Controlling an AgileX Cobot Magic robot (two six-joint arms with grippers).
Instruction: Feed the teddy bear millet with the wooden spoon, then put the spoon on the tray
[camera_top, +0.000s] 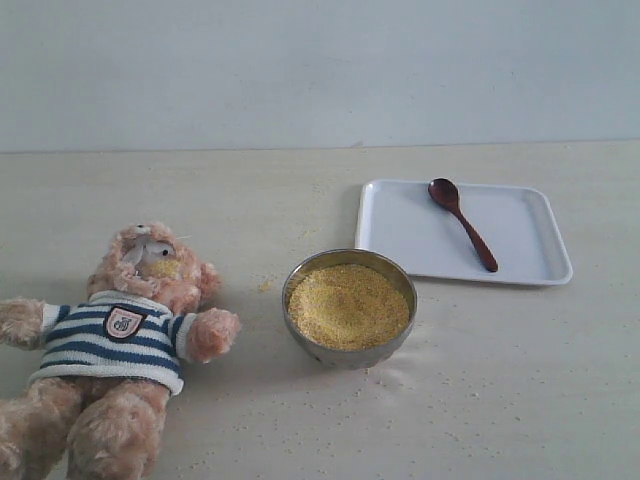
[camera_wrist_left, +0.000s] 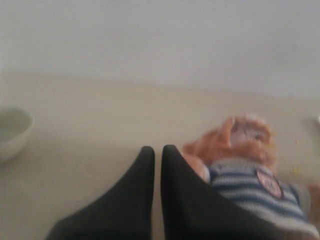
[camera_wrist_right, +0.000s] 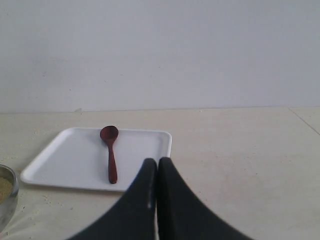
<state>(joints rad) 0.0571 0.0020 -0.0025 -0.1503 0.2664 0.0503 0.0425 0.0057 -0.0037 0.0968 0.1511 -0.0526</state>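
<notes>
Tabletop (camera_top: 520, 400) bears millet (camera_top: 348, 305) bowl (camera_top: 340, 357) between teddy bear (camera_top: 120, 340) and tray (camera_top: 400, 235) holding wooden spoon (camera_top: 463, 223).

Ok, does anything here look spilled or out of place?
Yes. Stray millet grains lie scattered on the table around the steel bowl, and a yellow patch sits on the teddy bear's muzzle. The wooden spoon lies neatly on the tray.

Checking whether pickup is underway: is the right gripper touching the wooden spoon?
Apart. The right wrist view shows bare tray between the wooden spoon and the right gripper; the exterior view shows no gripper nearby.
</notes>
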